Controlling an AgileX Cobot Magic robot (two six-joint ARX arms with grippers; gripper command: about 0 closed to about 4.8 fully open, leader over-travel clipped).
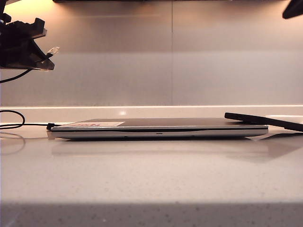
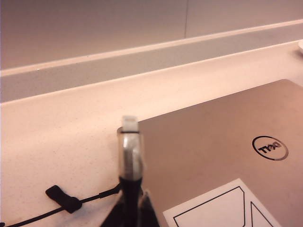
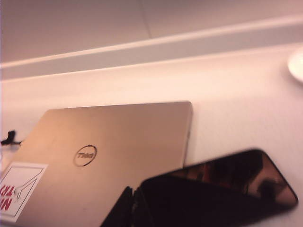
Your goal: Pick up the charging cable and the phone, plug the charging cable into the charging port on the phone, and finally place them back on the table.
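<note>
The left gripper (image 1: 47, 59) hangs well above the table (image 1: 151, 179), clamped on the charging cable (image 2: 130, 156), whose silvery connector tip pokes out just past its fingertips; a second cord with an all-black plug (image 2: 64, 199) lies on the table below and to one side of it. The right gripper (image 3: 133, 201) is shut on nothing above the table; the phone (image 3: 222, 189) lies slanting ahead of it, one end over the corner of the closed laptop (image 3: 109, 156). The charging port is not visible. The step in hand looks to be picking up the phone with the right gripper; after that, the tip should line up squarely with the phone's short end edge and slide in straight, both grips kept firm so neither piece twists
</note>
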